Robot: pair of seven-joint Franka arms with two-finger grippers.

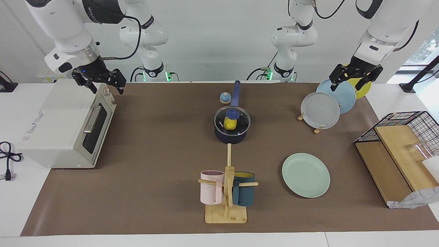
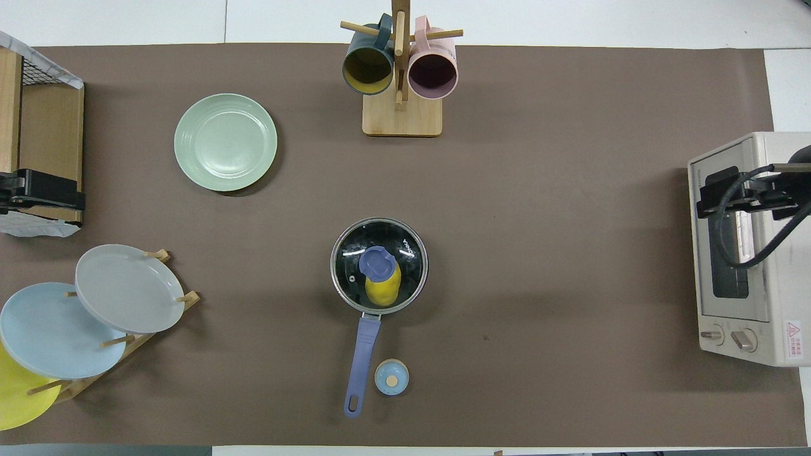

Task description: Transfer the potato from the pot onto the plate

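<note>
The yellow potato [image 1: 229, 124] lies inside the navy pot [image 1: 230, 138] at the middle of the table, under a glass lid with a blue knob [image 1: 233, 112]. It shows through the lid in the overhead view [image 2: 382, 290] too, and the pot's handle [image 2: 362, 354] points toward the robots. The mint-green plate [image 1: 306, 175] [image 2: 225, 142] lies bare, farther from the robots than the pot, toward the left arm's end. My left gripper [image 1: 349, 85] [image 2: 51, 193] hangs open over the plate rack. My right gripper [image 1: 107, 90] [image 2: 716, 193] hangs open over the toaster oven. Both are empty.
A toaster oven [image 1: 65, 127] stands at the right arm's end. A mug tree [image 1: 227, 192] with a pink and a teal mug stands farther from the robots than the pot. A rack holds a grey plate [image 1: 319, 110], a light blue one and a yellow one. A small blue knob-shaped object [image 1: 225, 97] sits beside the pot's handle. A wire-and-wood shelf [image 1: 398, 154] stands at the left arm's end.
</note>
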